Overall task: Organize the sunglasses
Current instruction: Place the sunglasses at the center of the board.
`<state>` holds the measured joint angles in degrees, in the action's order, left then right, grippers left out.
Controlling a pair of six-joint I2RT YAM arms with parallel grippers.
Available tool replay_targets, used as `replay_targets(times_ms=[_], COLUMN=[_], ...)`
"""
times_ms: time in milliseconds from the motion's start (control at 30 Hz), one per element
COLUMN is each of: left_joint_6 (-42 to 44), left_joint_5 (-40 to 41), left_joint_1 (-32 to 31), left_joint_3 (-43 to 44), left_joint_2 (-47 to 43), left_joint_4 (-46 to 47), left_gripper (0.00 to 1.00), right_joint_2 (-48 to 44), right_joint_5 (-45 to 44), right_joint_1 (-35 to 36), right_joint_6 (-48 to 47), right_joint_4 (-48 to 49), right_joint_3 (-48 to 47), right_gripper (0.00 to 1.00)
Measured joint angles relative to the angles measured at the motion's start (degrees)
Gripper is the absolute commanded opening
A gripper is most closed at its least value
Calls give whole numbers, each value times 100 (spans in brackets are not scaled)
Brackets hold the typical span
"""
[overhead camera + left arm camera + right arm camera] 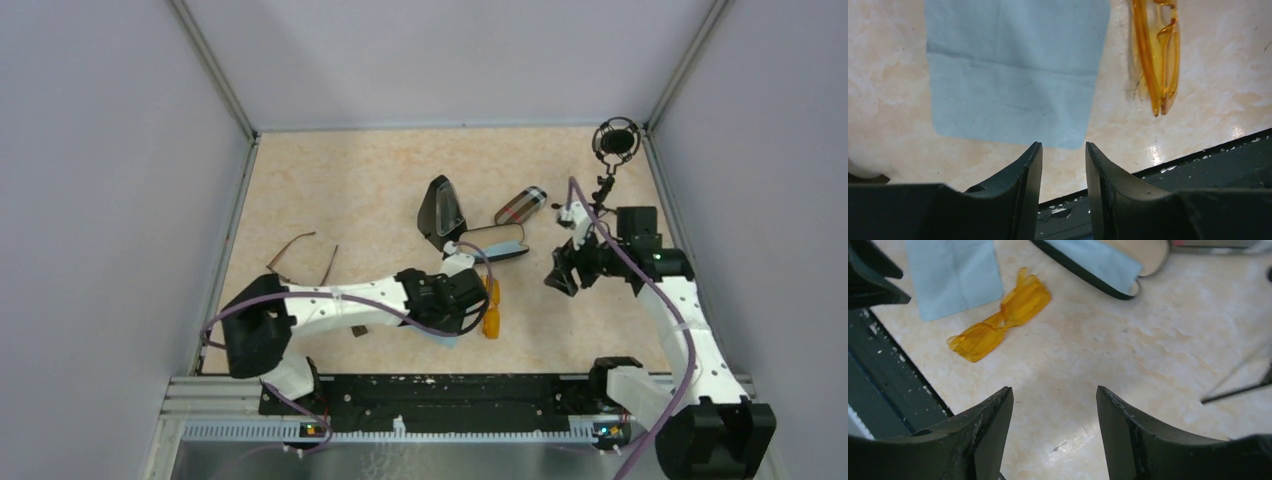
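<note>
The amber-orange sunglasses [490, 310] lie folded on the table near the front, and show in the left wrist view [1158, 55] and the right wrist view [998, 320]. The slim brown-framed sunglasses [300, 255] lie open at the left, apart from both arms. My left gripper [463, 318] is open and empty [1063, 147], low over the near edge of a light blue cloth [1013, 70], with the amber pair just to its right. My right gripper [558, 275] is open and empty [1054, 392] above bare table, right of the amber pair.
An open glasses case [495, 243] holding a blue cloth lies behind the amber pair. A black triangular case [442, 210] and a plaid cylindrical case [520, 207] sit further back. A black stand [615, 140] is at the back right. A black rail [430, 390] runs along the front edge.
</note>
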<state>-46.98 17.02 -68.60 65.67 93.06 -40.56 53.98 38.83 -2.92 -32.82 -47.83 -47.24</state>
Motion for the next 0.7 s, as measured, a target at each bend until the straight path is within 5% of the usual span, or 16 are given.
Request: replay_targets(times_ms=[300, 700], left_joint_6=[-376, -758], left_joint_5=[208, 745], left_joint_1=[192, 332], left_joint_3=[-1119, -2212], left_joint_2=[-1150, -3134], left_joint_4=[859, 1357], left_gripper=[45, 45], right_joint_2=[1257, 3259], right_joint_5=[-721, -778], right_joint_1=[2492, 3462], right_joint_6=[761, 1620], right_joint_4=[315, 688], right_joint_3=[-90, -595], right_gripper=[55, 44])
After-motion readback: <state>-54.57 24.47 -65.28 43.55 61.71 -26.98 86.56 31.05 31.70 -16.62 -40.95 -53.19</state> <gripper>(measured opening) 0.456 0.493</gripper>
